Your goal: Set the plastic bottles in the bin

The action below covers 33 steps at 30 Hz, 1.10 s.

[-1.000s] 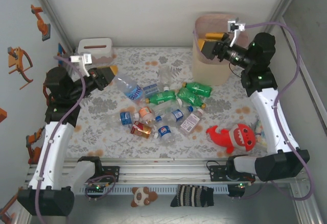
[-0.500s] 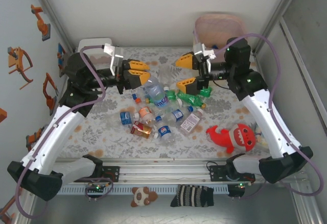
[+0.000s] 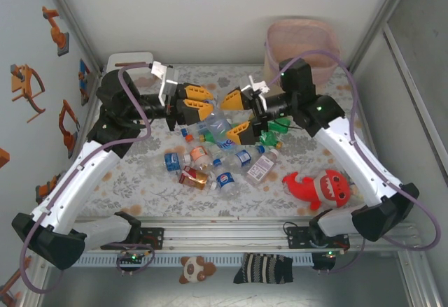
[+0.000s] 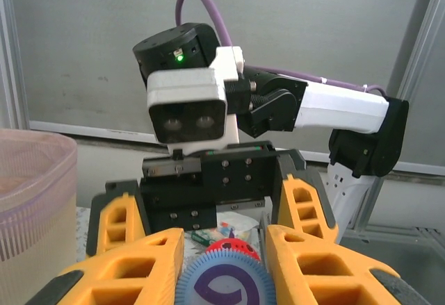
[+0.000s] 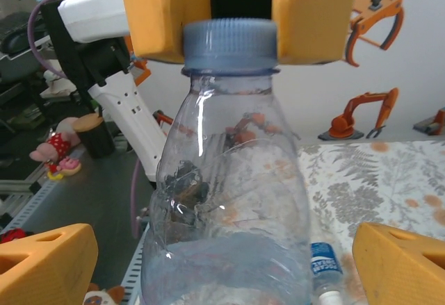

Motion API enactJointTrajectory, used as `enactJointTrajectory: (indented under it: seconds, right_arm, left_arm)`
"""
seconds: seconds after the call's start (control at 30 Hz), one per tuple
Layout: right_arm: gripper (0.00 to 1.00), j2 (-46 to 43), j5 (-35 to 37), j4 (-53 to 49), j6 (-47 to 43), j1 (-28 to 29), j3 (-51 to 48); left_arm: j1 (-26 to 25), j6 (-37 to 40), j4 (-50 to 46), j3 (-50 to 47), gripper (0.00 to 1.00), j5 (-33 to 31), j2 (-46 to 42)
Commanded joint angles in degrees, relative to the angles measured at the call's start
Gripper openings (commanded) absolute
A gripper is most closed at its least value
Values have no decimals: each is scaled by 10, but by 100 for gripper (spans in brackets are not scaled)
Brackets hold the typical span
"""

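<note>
**Two claws meet over one bottle in mid-table**

From above: the left claw (image 3: 194, 101) is clamped on the capped end of a clear bottle (image 3: 214, 126), holding it out over the middle of the table (image 3: 140, 154). The right claw (image 3: 234, 116) faces it from the right with its fingers spread wide, one on the far side of the bottle and one on the near side. The bin (image 3: 301, 41) stands in the far right corner, well apart from both claws. The pile of bottles (image 3: 224, 159) lies just near of them, and a red shark toy (image 3: 318, 184) sits near and to the right.

On the left wrist camera, orange fingers squeeze a ribbed blue cap (image 4: 222, 285). The right claw looks straight back, spread wide, and the bin's rim (image 4: 35, 152) is at the left edge.

On the right wrist camera, the right claw's own fingers (image 5: 42, 263) sit far apart in the bottom corners. The clear bottle stands between them, touching neither. Up top, the left claw pinches the cap.
</note>
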Motion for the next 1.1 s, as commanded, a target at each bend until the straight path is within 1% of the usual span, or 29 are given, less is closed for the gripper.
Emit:
enactJointTrajectory:
  seconds: [0.0, 0.37, 0.7, 0.83, 1.07]
  right_arm:
    - [93, 6, -6, -30, -25, 15, 5]
    - [85, 21, -13, -63, -61, 27, 0]
    - [82, 30, -16, -66, -67, 32, 2]
    - [78, 30, -19, -66, -67, 32, 3]
    - [65, 30, -24, -68, -66, 33, 7]
  left_arm:
    - [-2, 19, 12, 13, 0, 4, -5]
    - [-3, 8, 34, 11, 0, 1, -6]
    - [-4, -3, 50, 5, 0, 2, -11]
    - [-5, -1, 48, 4, 0, 2, -13]
    - [-4, 15, 31, 1, 0, -10, -19]
